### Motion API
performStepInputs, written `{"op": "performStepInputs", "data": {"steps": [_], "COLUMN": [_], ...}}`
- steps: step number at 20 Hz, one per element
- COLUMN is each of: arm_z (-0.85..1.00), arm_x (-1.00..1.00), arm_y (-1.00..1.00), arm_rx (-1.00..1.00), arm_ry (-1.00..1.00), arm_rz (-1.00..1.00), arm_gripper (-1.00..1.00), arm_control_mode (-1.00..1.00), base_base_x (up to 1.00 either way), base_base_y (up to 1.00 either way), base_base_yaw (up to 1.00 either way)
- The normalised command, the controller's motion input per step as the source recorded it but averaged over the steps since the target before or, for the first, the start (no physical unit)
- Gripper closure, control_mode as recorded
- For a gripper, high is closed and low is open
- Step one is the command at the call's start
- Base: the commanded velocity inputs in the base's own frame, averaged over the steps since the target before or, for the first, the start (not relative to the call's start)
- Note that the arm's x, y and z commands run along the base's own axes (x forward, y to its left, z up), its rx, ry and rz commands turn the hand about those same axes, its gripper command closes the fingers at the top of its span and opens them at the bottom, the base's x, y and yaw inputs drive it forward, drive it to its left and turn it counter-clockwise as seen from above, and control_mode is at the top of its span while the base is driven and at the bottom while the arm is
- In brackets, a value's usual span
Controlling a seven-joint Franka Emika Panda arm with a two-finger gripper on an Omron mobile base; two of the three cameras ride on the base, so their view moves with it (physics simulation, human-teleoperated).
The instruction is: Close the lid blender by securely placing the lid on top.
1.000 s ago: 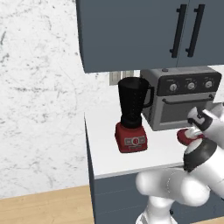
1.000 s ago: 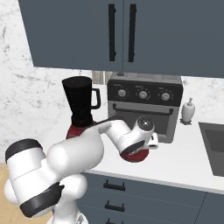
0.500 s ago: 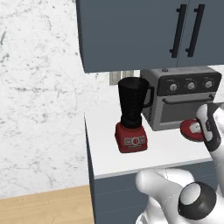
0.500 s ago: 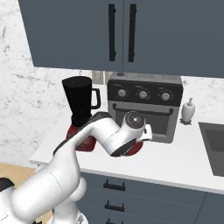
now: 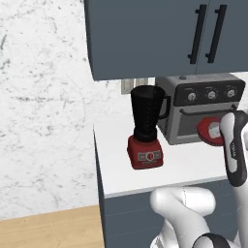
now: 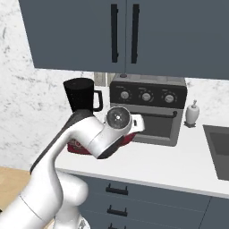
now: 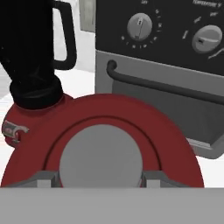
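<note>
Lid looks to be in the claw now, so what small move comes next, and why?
Probably carry the lid up and sideways toward the blender. The claw grips its grey knob in front of the toaster oven, below the level of the jar's open top, so it needs height before crossing over.

The blender (image 5: 147, 127) stands near the counter's (image 5: 116, 167) left edge with bare counter before it; the toaster oven (image 5: 203, 113) crowds its handle side, cabinets (image 5: 155, 34) hang above
</note>
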Motion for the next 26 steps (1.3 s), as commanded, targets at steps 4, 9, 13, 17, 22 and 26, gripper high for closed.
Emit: {"op": "performStepInputs", "data": {"steps": [4, 9, 13, 17, 22, 26], "arm_z": [0.99, 0.88, 0.75, 0.51, 0.24, 0.18], "arm_x": [-0.10, -0.09, -0.09, -0.01, 0.00, 0.00], "arm_y": [0.34, 0.34, 0.40, 0.41, 0.41, 0.43], "arm_rx": [0.00, 0.00, 0.00, 0.00, 0.02, 0.03], "arm_ry": [-0.04, 0.00, 0.00, 0.00, 0.00, 0.00], "arm_rz": [0.01, 0.01, 0.02, 0.00, 0.00, 0.00], "arm_gripper": [1.00, 1.00, 1.00, 1.00, 1.00, 1.00], "arm_control_mode": [-1.00, -1.00, -1.00, -1.00, -1.00, -1.00], "base_base_x": [0.00, 0.00, 0.00, 0.00, 0.00, 0.00], "base_base_y": [0.00, 0.00, 0.00, 0.00, 0.00, 0.00], "base_base_yaw": [0.00, 0.00, 0.00, 0.00, 0.00, 0.00]}}
